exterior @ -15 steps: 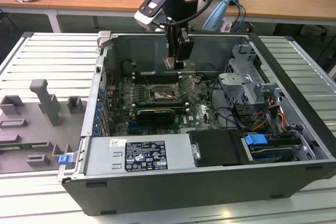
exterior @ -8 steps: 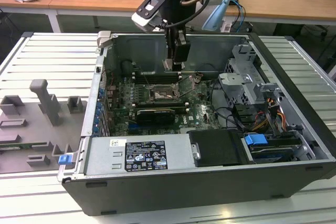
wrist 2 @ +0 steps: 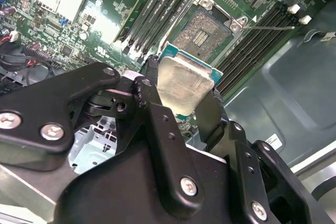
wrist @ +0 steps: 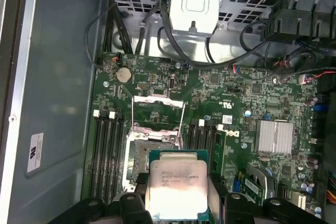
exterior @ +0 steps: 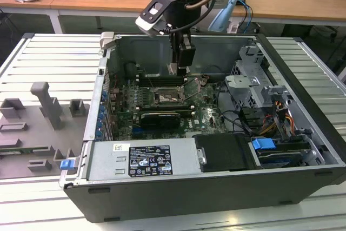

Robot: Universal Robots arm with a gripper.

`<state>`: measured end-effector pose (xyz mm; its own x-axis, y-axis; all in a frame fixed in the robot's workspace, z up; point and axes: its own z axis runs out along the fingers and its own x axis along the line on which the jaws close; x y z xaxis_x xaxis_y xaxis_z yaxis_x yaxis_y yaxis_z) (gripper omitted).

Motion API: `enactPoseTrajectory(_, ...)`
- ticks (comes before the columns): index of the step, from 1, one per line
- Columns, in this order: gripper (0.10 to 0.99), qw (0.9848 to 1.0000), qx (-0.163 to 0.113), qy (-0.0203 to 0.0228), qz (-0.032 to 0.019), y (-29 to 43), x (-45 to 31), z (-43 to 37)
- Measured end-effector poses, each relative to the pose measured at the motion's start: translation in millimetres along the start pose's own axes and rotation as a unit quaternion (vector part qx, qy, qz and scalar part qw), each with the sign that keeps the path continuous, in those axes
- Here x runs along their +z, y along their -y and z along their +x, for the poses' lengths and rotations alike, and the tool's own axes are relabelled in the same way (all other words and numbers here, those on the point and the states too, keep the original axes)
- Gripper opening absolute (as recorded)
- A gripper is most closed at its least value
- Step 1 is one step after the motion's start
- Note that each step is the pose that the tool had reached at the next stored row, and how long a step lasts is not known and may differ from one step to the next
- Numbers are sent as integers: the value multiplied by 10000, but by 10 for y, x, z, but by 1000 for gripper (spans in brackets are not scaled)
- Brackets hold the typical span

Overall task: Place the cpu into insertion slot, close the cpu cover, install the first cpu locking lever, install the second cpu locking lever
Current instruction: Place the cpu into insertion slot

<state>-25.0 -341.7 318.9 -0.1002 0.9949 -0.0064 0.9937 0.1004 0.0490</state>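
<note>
My gripper point(wrist 2: 181, 88) is shut on the cpu point(wrist 2: 184, 80), a pale silver square chip on a green-edged base, pinched at two opposite edges by black fingers point(wrist 2: 210, 111). In the first wrist view the cpu point(wrist: 176, 184) hangs above the board and overlaps one corner of the insertion slot point(wrist: 142, 150), whose dark contact field is bare. The cpu cover point(wrist: 157, 109) is flipped open beside the slot, and thin wire levers point(wrist: 181, 124) stand raised. In the exterior view the gripper point(exterior: 181, 70) reaches down into the open computer case, just behind the insertion slot point(exterior: 165, 99).
Black memory slots point(wrist: 105, 150) flank the socket on both sides. A silver drive cage point(exterior: 254, 87) with cables is at the exterior view's right, and a power supply point(exterior: 143, 160) lies along the front. A long black card point(exterior: 159, 117) lies in front of the socket. Grey fixtures point(exterior: 46, 106) stand outside the case.
</note>
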Motion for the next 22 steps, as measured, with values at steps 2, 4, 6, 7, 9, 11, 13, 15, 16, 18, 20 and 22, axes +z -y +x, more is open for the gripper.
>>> enactPoseTrajectory(2,525,10000,0,-1,-1,1,12,0)
enactPoseTrajectory(4,525,10000,0,0,0,1,25,0)
enactPoseTrajectory(6,525,10000,0,0,0,2,34,0)
enactPoseTrajectory(7,525,10000,0,0,0,2,39,0)
enactPoseTrajectory(9,525,10000,1,0,0,2,50,0)
enactPoseTrajectory(11,525,10000,1,0,0,3,61,0)
enactPoseTrajectory(13,525,10000,1,-1,-1,3,70,1)
enactPoseTrajectory(15,525,10000,1,0,0,4,76,1)
enactPoseTrajectory(16,525,10000,1,0,-1,4,79,1)
enactPoseTrajectory(18,525,10000,1,0,0,4,84,1)
enactPoseTrajectory(20,525,10000,1,0,0,4,89,1)
enactPoseTrajectory(22,525,10000,1,0,0,5,98,1)
